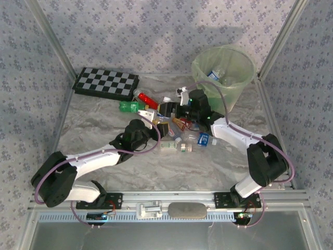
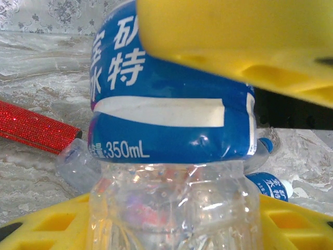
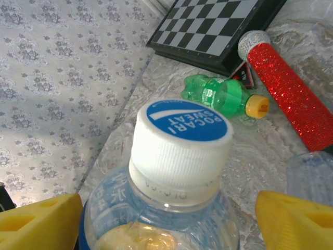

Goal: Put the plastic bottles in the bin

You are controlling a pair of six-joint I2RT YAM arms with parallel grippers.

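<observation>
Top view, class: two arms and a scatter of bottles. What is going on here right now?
The left arm's fingers are clamped on a blue-labelled bottle. The right arm's fingers stand open on either side of a white-capped bottle, not yet gripping it. A couple of bottles lie in the green bin. Several loose bottles remain on the table, including a green bottle.

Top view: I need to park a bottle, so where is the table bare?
Bare: the near strip between the left arm and right arm, and the patch between checkerboard and left arm. Crowded: the middle, where plastic bottles cluster, up to the bin.
</observation>
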